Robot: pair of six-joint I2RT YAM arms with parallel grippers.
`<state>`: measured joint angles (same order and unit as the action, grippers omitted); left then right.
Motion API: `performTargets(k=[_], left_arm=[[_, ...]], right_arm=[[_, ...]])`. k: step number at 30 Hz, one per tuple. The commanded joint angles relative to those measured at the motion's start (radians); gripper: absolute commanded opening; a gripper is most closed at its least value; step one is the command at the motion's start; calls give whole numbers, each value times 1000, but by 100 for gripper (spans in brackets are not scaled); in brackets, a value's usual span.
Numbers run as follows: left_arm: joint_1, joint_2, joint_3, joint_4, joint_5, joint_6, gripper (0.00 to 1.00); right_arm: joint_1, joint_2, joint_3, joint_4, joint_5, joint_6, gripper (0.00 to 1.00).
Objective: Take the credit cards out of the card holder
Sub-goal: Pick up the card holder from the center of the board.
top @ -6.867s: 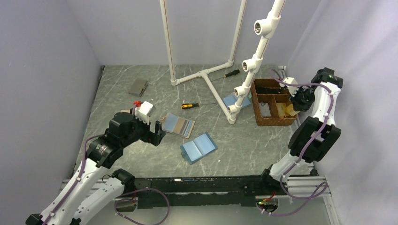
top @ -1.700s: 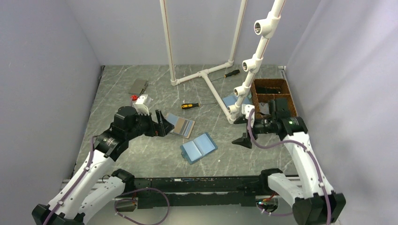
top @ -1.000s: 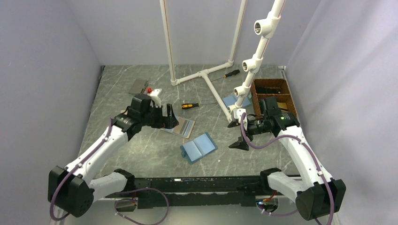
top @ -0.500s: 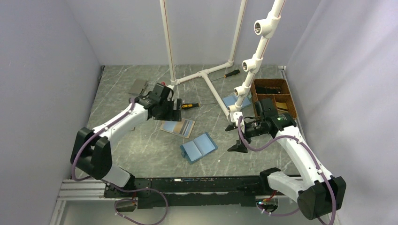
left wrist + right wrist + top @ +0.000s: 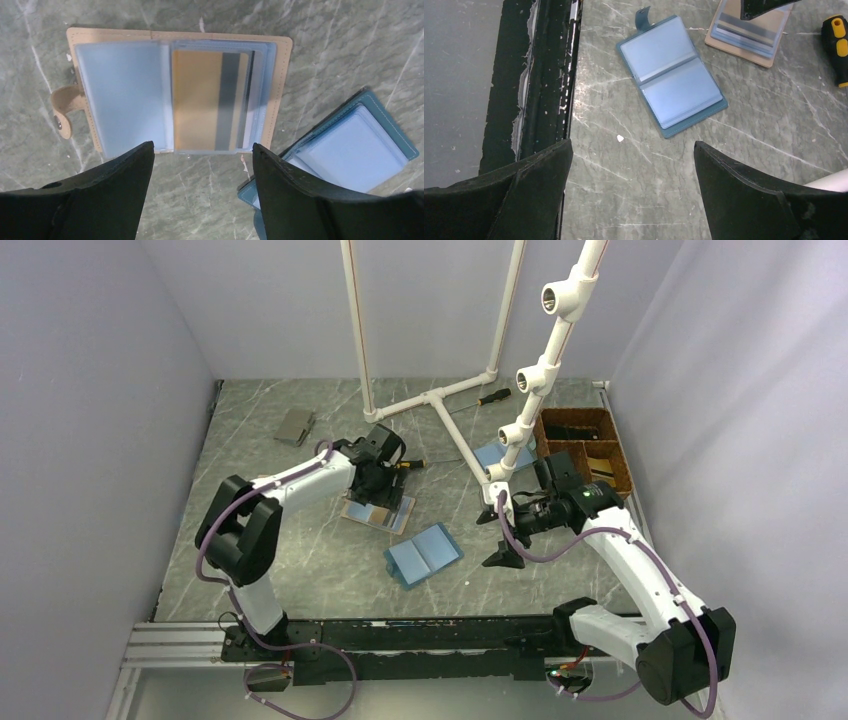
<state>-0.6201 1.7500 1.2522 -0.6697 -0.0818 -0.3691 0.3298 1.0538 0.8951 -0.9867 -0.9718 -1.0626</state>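
Observation:
The card holder [image 5: 120,95] lies open and flat on the marble table, tan outside with blue-grey plastic sleeves. A gold credit card [image 5: 200,100] with a dark stripe shows through its right sleeve. My left gripper [image 5: 202,147] hangs open just above the holder's near edge, with nothing between its fingers. From above, the left gripper [image 5: 380,488] covers the far half of the card holder [image 5: 388,516]. My right gripper [image 5: 497,537] hovers open over bare table right of the holder, and its view catches the card holder [image 5: 749,35] at top right.
A teal-blue bifold with light-blue sleeves [image 5: 423,554] lies open just right of the holder. A yellow-handled screwdriver [image 5: 408,465] lies behind it. A white pipe frame [image 5: 440,400], a wicker basket [image 5: 585,445] and a small grey wallet [image 5: 295,426] stand farther back.
My left arm has swung forward and right, from beside the holder to over it, and its jaws have narrowed somewhat. The right gripper has moved far left and toward the front.

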Motion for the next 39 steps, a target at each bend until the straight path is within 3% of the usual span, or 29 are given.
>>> performTargets(k=[1, 15, 24, 33, 39], left_arm=[[-10, 23, 34, 24, 49, 63, 77], [-12, 97, 55, 17, 63, 87, 84], [-12, 127, 59, 17, 62, 91, 73], [-11, 136, 44, 22, 52, 89, 72], [-12, 115, 13, 39, 49, 78, 62]], right_arm=[[13, 5, -5, 31, -6, 2, 93], [33, 23, -4, 31, 9, 3, 93], [36, 23, -4, 29, 13, 1, 93], [41, 30, -5, 29, 18, 4, 93], [45, 35, -7, 31, 18, 4, 93]])
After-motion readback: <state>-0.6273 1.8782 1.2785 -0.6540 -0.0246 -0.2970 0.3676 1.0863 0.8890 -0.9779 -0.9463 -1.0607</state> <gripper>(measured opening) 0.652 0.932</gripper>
